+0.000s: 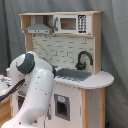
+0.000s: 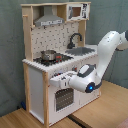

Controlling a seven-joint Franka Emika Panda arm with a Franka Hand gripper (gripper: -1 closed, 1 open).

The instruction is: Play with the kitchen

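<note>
toy kitchen (image 2: 50,60), arm's pincer (image 2: 56,76) at its oven front (image 2: 62,97)

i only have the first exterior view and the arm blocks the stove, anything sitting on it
Observer: Yes. In the second exterior view a small metal pot sits on the black stovetop, toward that stovetop's left side in the second exterior view.
Operator: where is the gripper, i just see white arm
Observer: In the second exterior view the gripper is at the front of the kitchen, just below the counter edge and above the oven door.
Operator: oven open or shut
Observer: In the second exterior view the oven door looks shut, flat against the front.
</note>
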